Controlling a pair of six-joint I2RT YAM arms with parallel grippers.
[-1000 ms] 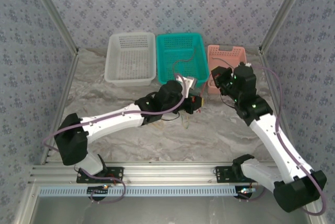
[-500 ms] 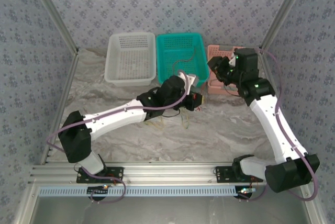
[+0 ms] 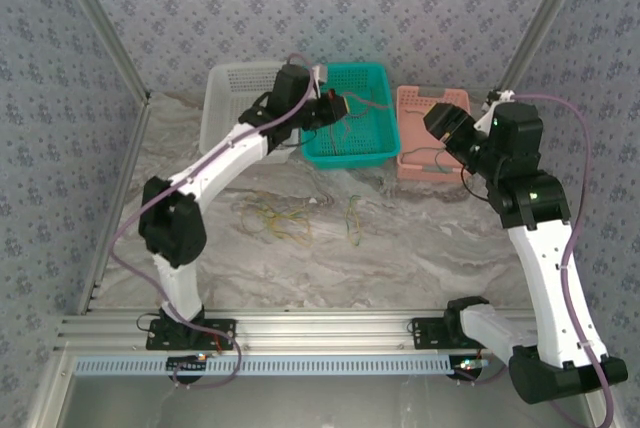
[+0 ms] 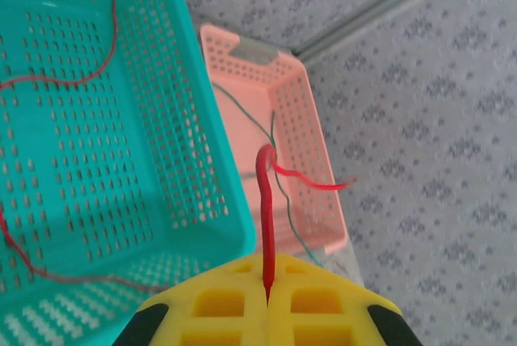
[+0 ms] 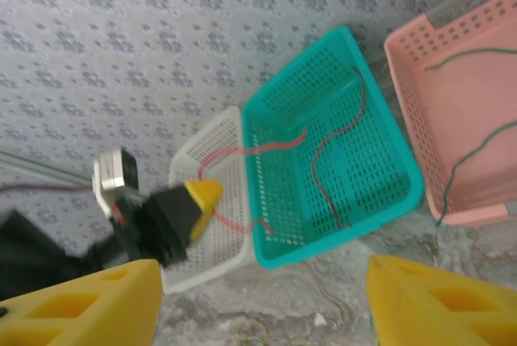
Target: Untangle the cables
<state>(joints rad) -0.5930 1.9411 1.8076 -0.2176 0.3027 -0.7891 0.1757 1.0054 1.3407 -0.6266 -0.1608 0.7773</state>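
The left hand [image 4: 266, 301], above the teal basket [image 3: 356, 154], is clamped on a red wire [image 4: 264, 217]. The right hand [image 5: 258, 301], right of that basket, stands open. Loose yellow and green cables [image 3: 275, 216] lie on the bench [image 3: 420, 248] in front of the basket.

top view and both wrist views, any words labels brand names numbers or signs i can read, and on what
None: no readable text in these views.
No label on the white basket, the teal basket or the pink basket.
The left gripper and the right gripper are plain yellow, unmarked.
The wallpaper carries a repeating motif, not letters.
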